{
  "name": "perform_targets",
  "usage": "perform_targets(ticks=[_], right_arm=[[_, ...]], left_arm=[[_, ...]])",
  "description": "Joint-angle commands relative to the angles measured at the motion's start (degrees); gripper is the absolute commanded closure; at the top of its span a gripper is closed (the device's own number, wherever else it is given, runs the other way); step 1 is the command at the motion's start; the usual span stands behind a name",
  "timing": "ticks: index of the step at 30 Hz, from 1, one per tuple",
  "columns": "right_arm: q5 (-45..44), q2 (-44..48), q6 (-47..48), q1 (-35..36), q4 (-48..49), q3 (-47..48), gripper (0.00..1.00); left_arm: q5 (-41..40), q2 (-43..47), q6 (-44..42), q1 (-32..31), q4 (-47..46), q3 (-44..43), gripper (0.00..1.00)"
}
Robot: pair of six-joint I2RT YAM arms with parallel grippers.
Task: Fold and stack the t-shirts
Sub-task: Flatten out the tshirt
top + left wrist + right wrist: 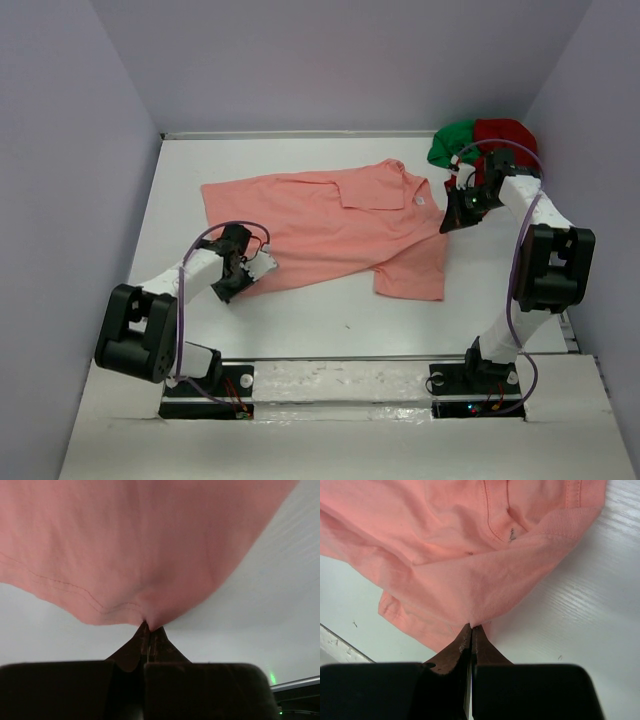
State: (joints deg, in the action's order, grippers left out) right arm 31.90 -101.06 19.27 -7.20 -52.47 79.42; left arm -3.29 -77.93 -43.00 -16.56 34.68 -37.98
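The salmon-pink t-shirt [330, 225] lies spread across the middle of the table, partly folded, with its white neck tag [422, 199] near the right. My left gripper [248, 268] is shut on the shirt's lower left edge [145, 615]. My right gripper [452, 215] is shut on the shirt's right edge [475, 615] near the collar. The green t-shirt [450, 142] and the dark red t-shirt [505, 135] lie bunched together at the back right corner.
Pale lavender walls enclose the table on the left, back and right. The arm bases [340, 385] stand at the near edge. The right arm's cable [520, 260] loops beside the bunched shirts.
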Motion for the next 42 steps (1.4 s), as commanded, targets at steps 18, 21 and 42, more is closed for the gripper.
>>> perform_targets(ticks=[18, 21, 42], right_arm=[[0.0, 1.3, 0.9, -0.3, -1.5, 1.4, 1.00], [-0.3, 1.3, 0.9, -0.3, -1.6, 1.9, 1.00], [0.0, 0.6, -2.0, -0.3, 3.2, 13.0, 1.00]], left_arm=[[-1.7, 11.0, 8.4, 0.0, -2.2, -26.6, 1.00], [-3.1, 10.9, 9.3, -0.1, -3.2, -24.7, 1.00], [-16.7, 8.1, 12.2, -0.1, -14.5, -24.9, 1.00]])
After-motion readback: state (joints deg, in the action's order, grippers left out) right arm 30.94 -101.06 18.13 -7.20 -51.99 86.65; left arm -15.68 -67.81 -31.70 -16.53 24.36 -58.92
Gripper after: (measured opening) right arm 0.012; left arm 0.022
